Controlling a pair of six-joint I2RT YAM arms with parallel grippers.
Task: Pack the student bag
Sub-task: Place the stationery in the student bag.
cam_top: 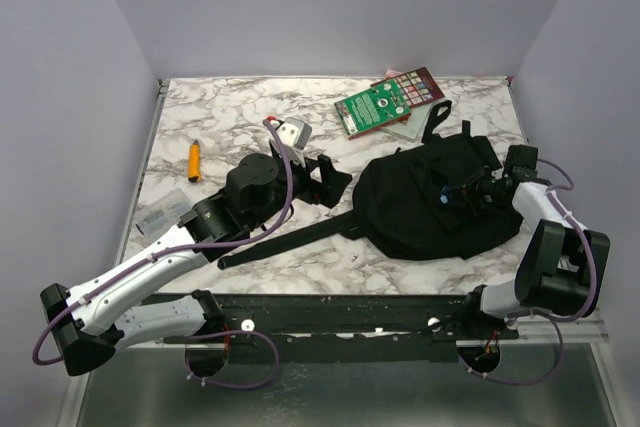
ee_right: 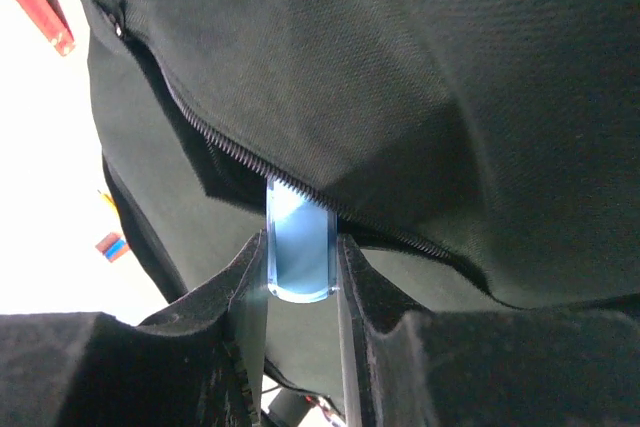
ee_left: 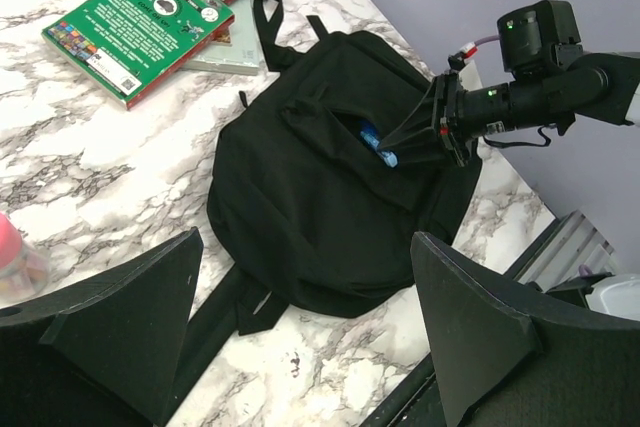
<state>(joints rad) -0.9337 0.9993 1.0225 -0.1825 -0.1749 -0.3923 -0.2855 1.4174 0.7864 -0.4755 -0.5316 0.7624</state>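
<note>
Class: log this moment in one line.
right gripper shut on light-blue flat item at black fabric backpack zip | left gripper open

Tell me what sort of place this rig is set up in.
Probably a robot test cell, not a real classroom: a marble-patterned table boxed in by plain lilac walls, a black mounting rail at its near edge, and staged props, a black backpack and a green-covered book.
</note>
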